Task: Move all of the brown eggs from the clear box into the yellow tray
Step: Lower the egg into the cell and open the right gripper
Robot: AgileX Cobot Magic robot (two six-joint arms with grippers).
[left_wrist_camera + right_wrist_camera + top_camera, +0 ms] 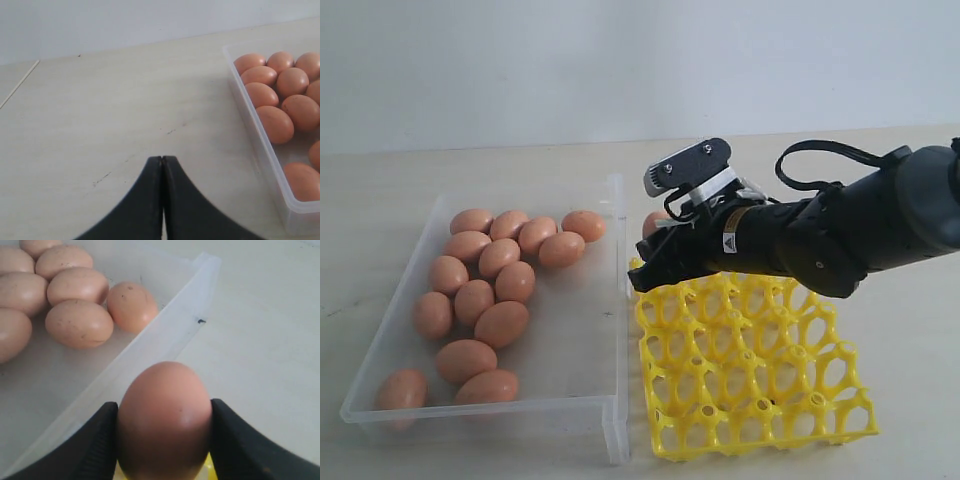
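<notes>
One brown egg (165, 405) is up off the counter (920, 380), pinched by its sides between the right fingers (100, 440), which stand wide enough to take its width and press on it from both flanks. From where I stand, the black right arm (840, 235) reaches in from the right side and that egg peeks out just past the arm's front end, above the far left corner of the yellow tray (660, 440). The wrist view agrees, with a sliver of yellow showing right under the egg.

The tray sits flat on the counter, its left edge just beside the right wall of the clear box (617, 330). The rest of the brown eggs (501, 324), fifteen by my count, lie inside that box. Most are bunched along its far and left parts, many touching one another, and two rest near the front left corner.

The left fingers (145, 200) are pressed tight together with nothing between them. They hang over bare counter, off to the left of the box, whose near wall and a handful of eggs show at the edge of that wrist view
</notes>
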